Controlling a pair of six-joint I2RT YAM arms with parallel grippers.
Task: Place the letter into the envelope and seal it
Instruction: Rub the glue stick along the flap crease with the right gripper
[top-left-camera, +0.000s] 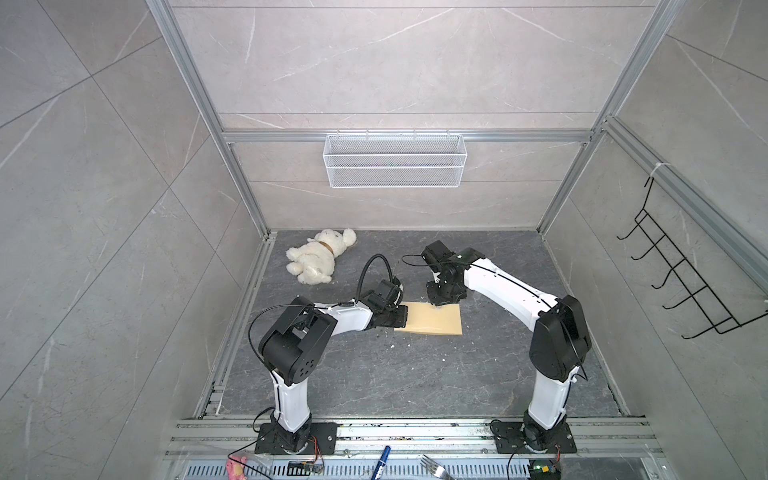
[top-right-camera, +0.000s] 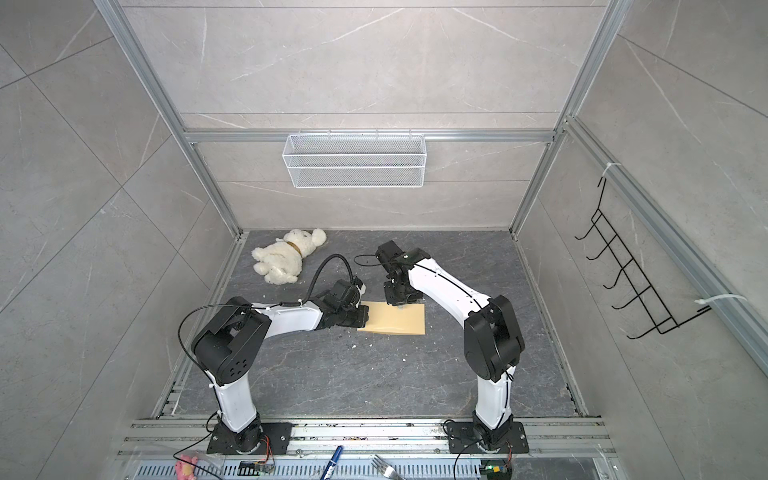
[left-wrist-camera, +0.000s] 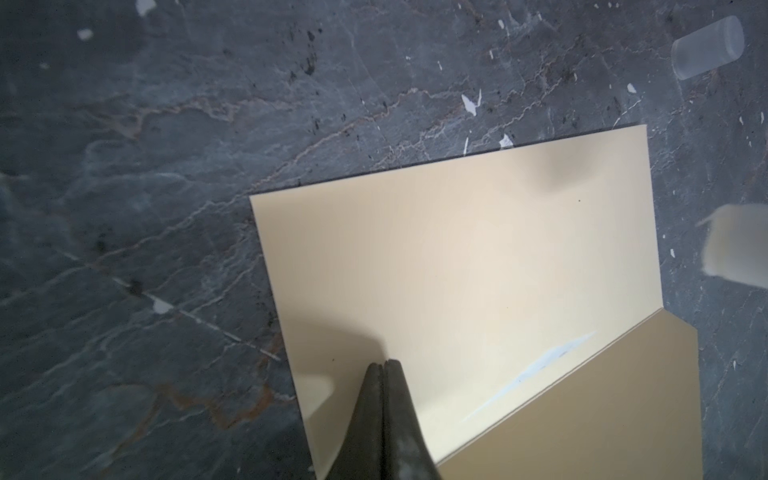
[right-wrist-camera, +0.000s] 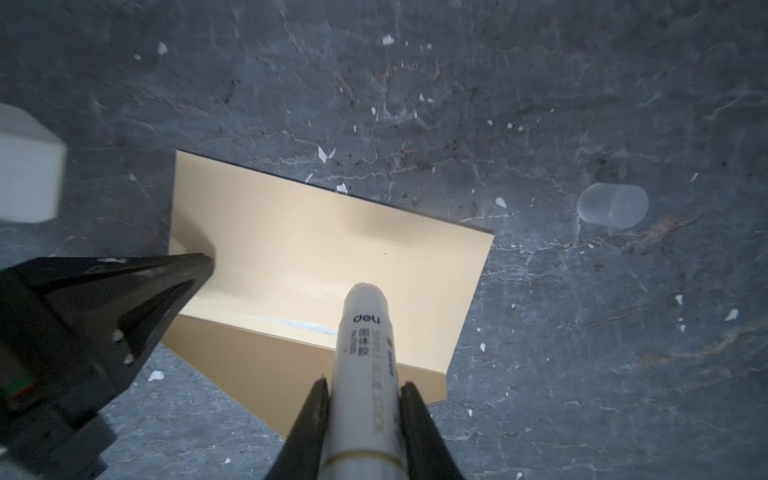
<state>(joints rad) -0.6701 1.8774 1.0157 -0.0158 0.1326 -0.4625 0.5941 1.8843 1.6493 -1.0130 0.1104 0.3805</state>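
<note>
The envelope (top-left-camera: 436, 319) (top-right-camera: 399, 319) lies flat on the dark table, a plain yellow-tan rectangle with its flap (left-wrist-camera: 582, 407) (right-wrist-camera: 257, 365) folded open. A pale glue smear (left-wrist-camera: 536, 370) runs along the flap crease. My left gripper (top-left-camera: 402, 318) (top-right-camera: 365, 316) (left-wrist-camera: 384, 365) is shut, its tips resting on the envelope's left end and holding nothing. My right gripper (top-left-camera: 440, 300) (top-right-camera: 401, 300) (right-wrist-camera: 363, 384) is shut on a white glue stick (right-wrist-camera: 365, 332), whose tip is in the air, clear of the envelope. The letter is out of view.
The glue stick's clear cap (right-wrist-camera: 613, 205) (left-wrist-camera: 706, 48) lies on the table past the envelope. A white plush bear (top-left-camera: 320, 255) lies at the back left. A wire basket (top-left-camera: 395, 160) hangs on the back wall and a hook rack (top-left-camera: 681, 274) on the right wall. A pen (top-left-camera: 384, 457) and fork (top-left-camera: 434, 463) lie on the front rail.
</note>
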